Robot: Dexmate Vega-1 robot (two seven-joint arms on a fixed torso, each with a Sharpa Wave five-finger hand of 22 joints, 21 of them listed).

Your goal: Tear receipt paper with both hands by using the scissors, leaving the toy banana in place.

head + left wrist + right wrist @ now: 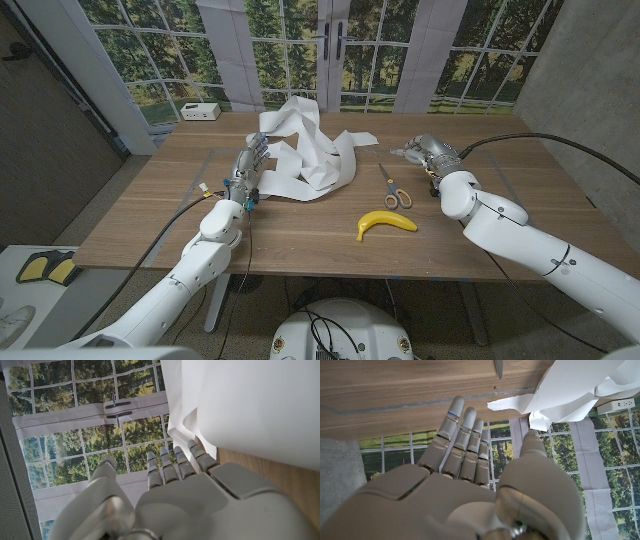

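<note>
A crumpled heap of white receipt paper (305,150) lies at the table's middle back. My left hand (249,161) stands at the paper's left edge, fingers straight and apart, holding nothing; in the left wrist view the hand (175,495) reaches beside the paper (250,405). Scissors (394,191) with orange and grey handles lie right of the paper. A yellow toy banana (385,222) lies in front of them. My right hand (425,150) hovers right of the scissors, fingers extended and empty. The right wrist view shows that hand (465,485), the paper (570,390) and a scissors tip (498,367).
A white power strip (200,111) sits at the table's back left corner. Windows with a tree backdrop stand behind the table (150,215). Yellow and black items (45,267) lie on a low surface left of the table.
</note>
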